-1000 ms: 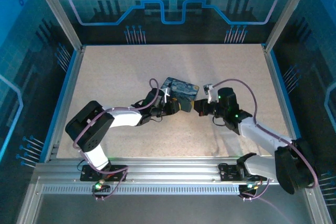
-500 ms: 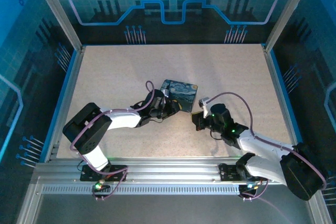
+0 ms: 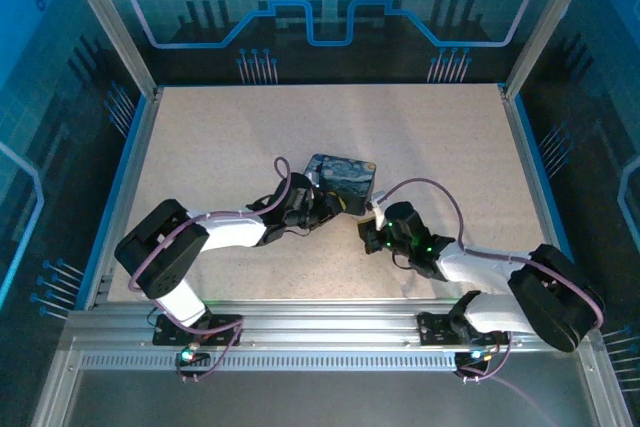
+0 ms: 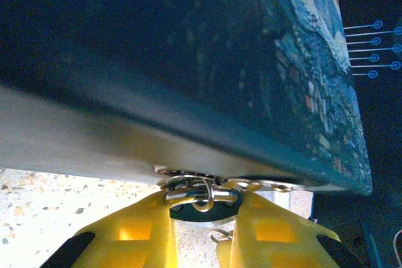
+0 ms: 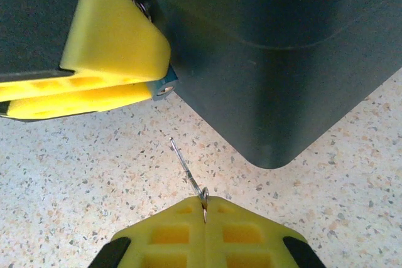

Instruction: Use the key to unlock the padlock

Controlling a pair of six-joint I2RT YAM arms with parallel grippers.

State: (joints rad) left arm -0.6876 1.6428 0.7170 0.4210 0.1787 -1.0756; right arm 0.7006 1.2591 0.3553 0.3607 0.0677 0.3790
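The padlock [image 4: 195, 213], a small blue body with a silvery shackle, hangs at the lower edge of the painted box [image 4: 301, 92]. My left gripper [image 4: 204, 194] is shut on it, one yellow finger on each side. In the right wrist view a blue corner of the padlock [image 5: 166, 88] shows beside the left gripper's yellow fingers [image 5: 113, 54]. My right gripper [image 5: 205, 200] is shut on the key [image 5: 186, 166], whose thin blade points toward the padlock with a gap between them. From above, the left gripper [image 3: 338, 205] and the right gripper [image 3: 366, 237] stand close together at the box's near side.
The box with the blue-yellow swirl painting [image 3: 342, 177] sits mid-table, and its dark rounded corner [image 5: 270, 149] lies just right of the key's line. Speckled tabletop [image 3: 250, 127] stretches all round. Metal posts and a blue rim [image 3: 125, 177] bound the table.
My right gripper has moved left and nearer, coming down low to the table close to the left gripper, with the key still in it. The left arm has hardly moved.
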